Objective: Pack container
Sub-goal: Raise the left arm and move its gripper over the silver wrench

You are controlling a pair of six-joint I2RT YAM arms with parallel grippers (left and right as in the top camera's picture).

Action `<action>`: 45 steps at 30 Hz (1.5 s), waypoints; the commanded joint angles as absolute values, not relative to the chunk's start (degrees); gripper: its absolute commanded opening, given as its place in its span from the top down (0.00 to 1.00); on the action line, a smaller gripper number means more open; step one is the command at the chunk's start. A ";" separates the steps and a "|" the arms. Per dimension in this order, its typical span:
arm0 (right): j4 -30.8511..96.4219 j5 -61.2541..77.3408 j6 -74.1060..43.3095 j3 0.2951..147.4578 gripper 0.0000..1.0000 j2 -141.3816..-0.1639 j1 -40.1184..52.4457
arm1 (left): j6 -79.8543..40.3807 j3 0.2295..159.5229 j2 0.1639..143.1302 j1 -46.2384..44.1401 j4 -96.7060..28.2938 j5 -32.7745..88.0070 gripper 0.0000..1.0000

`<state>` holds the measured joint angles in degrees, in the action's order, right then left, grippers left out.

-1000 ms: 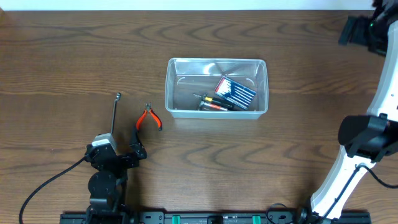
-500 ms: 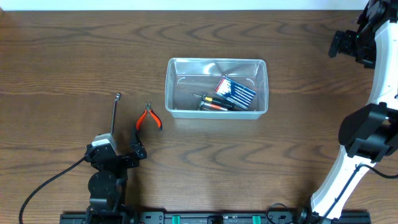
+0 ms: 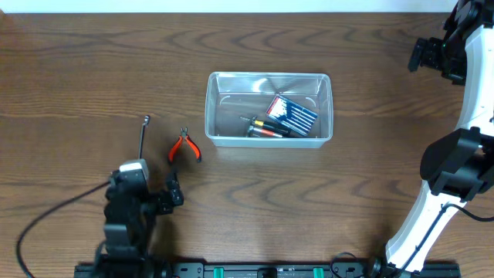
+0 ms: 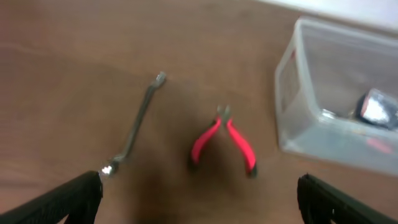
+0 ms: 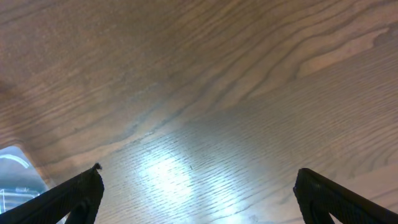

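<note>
The clear plastic container (image 3: 268,108) sits mid-table and holds a blue striped box (image 3: 292,113) and screwdrivers (image 3: 265,128). It also shows in the left wrist view (image 4: 336,99) at the right. Red-handled pliers (image 3: 184,147) and a metal wrench (image 3: 143,139) lie on the table left of it; both show in the left wrist view, pliers (image 4: 225,140) and wrench (image 4: 137,124). My left gripper (image 4: 199,199) is open and empty, just short of the pliers, near the front edge (image 3: 154,197). My right gripper (image 5: 199,199) is open and empty over bare wood at the far right (image 3: 434,54).
The wooden table (image 3: 93,69) carries only these items. The right arm's white body (image 3: 451,177) stands along the right edge. A cable (image 3: 54,216) trails from the left arm at the front left.
The left arm has shifted slightly back toward the front edge. The right gripper lowered in the far right corner, then held still.
</note>
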<state>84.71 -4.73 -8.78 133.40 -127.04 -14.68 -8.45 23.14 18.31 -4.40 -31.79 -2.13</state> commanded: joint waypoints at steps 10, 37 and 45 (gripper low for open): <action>84.62 -5.41 -9.37 133.32 0.01 -126.76 -15.40 | -4.89 64.07 63.29 -4.67 -53.58 -0.49 0.02; 84.62 -5.39 -9.37 133.32 0.01 -126.76 -15.40 | 3.73 76.88 87.85 14.09 -59.79 3.97 0.02; 84.62 -5.39 -9.37 133.32 0.01 -126.76 -15.40 | 12.58 76.90 88.95 13.82 -57.39 3.81 0.02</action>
<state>84.62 -4.93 -8.78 133.36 -127.04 -14.68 8.08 75.88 88.64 13.82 -58.08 4.73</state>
